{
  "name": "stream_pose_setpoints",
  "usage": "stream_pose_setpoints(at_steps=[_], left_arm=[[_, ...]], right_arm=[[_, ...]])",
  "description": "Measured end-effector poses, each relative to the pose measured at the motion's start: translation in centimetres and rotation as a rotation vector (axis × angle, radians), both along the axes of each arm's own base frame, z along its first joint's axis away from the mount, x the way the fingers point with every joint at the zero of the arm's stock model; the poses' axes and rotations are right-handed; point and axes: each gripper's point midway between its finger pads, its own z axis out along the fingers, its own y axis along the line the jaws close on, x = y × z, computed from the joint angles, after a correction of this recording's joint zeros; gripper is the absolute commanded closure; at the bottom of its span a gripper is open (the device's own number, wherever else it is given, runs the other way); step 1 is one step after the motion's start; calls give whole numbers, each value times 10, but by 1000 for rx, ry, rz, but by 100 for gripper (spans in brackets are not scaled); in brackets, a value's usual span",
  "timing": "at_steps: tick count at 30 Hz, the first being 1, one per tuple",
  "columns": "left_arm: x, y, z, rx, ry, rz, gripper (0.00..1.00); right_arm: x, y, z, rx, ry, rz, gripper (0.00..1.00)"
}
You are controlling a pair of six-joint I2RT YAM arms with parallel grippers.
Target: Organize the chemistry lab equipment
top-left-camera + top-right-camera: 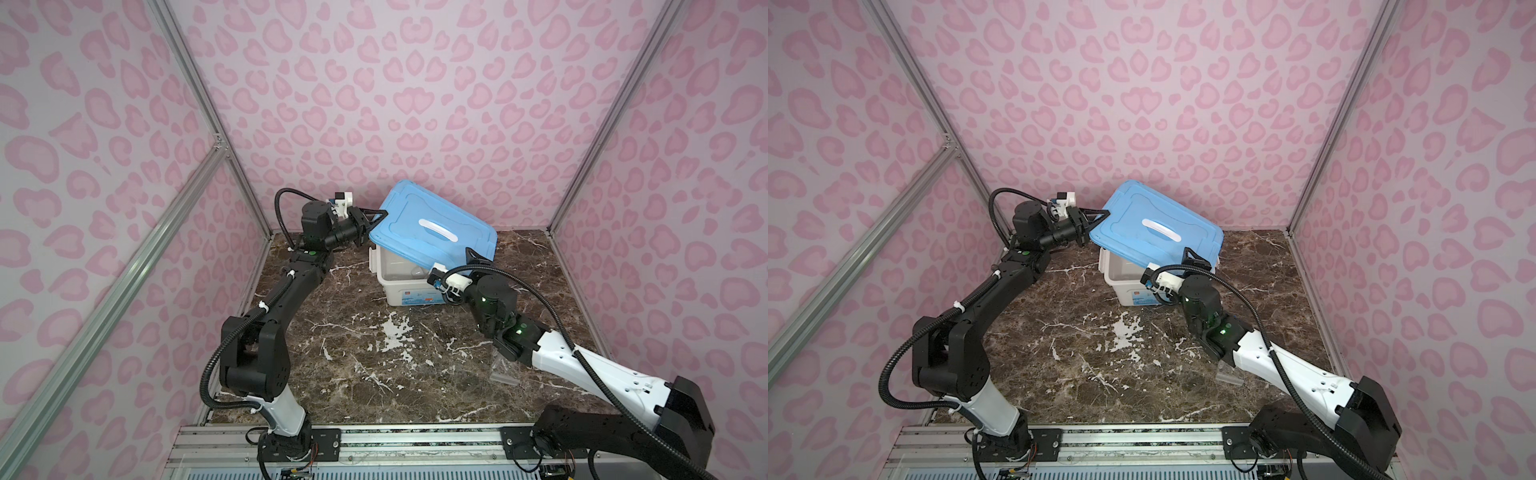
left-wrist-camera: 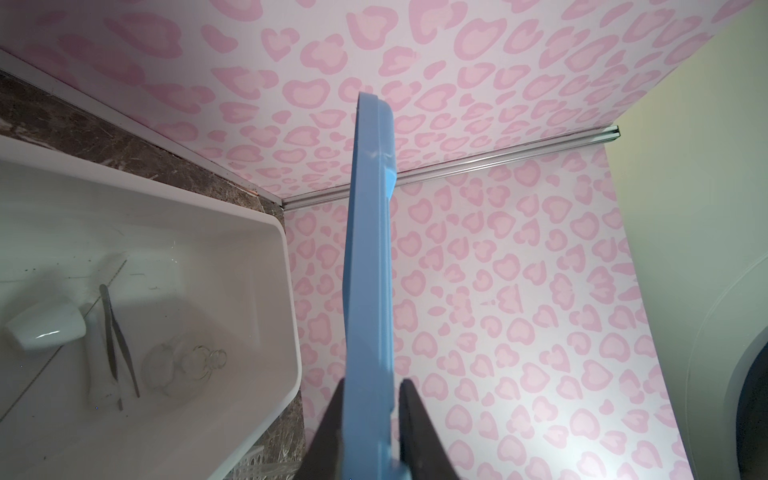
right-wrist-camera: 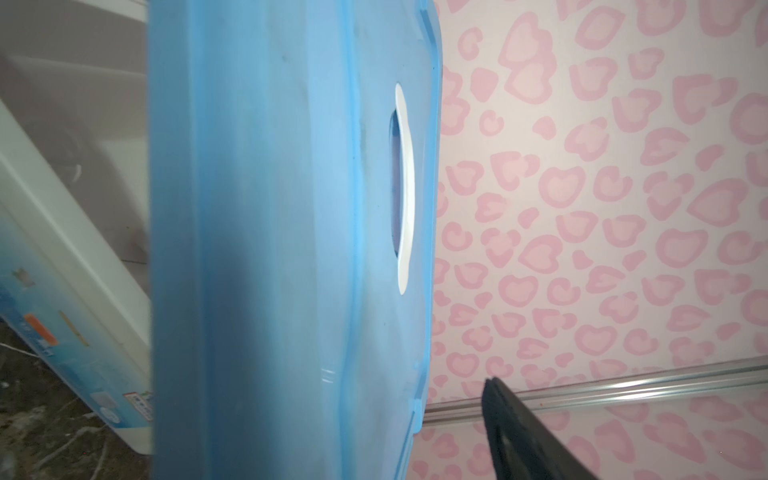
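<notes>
- Handling the blue lid (image 1: pixel 432 224) is judged to be the step in hand. It is held tilted over the white bin (image 1: pixel 399 286), with the bin's near left part left uncovered.
- The left gripper (image 1: pixel 368 224) is seen clenched on the lid's raised left corner. In the left wrist view, both fingers (image 2: pixel 419 415) are pressed against opposite faces of the rim.
- The right gripper (image 1: pixel 1196 258) is placed at the lid's lower right edge with its jaws released. In the right wrist view, the one finger shown is clear of the lid's top face and the other is hidden behind the lid.
- Equipment is noted on the bin floor: small white mortar bowl (image 2: pixel 45 328), white pestle (image 2: pixel 96 374), metal tweezers (image 2: pixel 114 340) and clear glass beakers (image 2: pixel 183 365).
- A clear plastic piece (image 1: pixel 504 368) is seen on the table (image 1: pixel 374 374) under the right forearm. Whether it is the tube rack cannot be told, and no test tubes are made out.
- The lid is probably carried by the left grip alone, so that clamp is best kept firm and the wrist turned slowly, since a corner hold lets the lid swing.
- Whether the lid's low edge rests on the bin rim cannot be told. Dragging across the bin is to be avoided, as the glass inside could be jolted.
- The right jaws are best drawn straight back off the edge before the lid is moved.
</notes>
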Motion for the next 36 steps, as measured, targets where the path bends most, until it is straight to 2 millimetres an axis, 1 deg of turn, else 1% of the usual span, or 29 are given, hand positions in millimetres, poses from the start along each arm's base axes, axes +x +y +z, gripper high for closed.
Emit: stream_pose_setpoints(at_steps=[2,6,9,13,15,18,21,25,28,30,32,36], left_arm=[[0,1,6,-11,-20,16,96],[0,3,15,-25,-58,45,96],[2,5,16,-30,-76,65,96],[7,8,14,-40,-59,101,96],[6,7,17,-44,-74,102,96],[4,4,10,-39,-71,101,96],[1,4,3,-33,-55,117,96],[-6,3,0,-25,-63,129,96],[-8,1,-7,-20,-60,138,96],[-9,0,-15,-15,-50,145,96],[-10,-1,-20,-9,-47,157,96],[-12,-1,-22,-2,-64,176,96]], right_arm=[[-4,-6,0,80,33,15,14],[-8,-12,-5,222,126,66,13],[-8,-19,2,331,169,84,13],[-11,-19,15,473,240,164,14],[-9,-24,21,540,263,178,15],[-4,-30,27,653,329,215,17],[1,-29,27,757,412,263,17],[2,-15,23,853,536,339,19],[9,-15,20,927,605,354,19],[16,-19,15,984,650,345,19],[24,-27,10,1040,681,320,19],[46,-44,1,1153,740,252,21]])
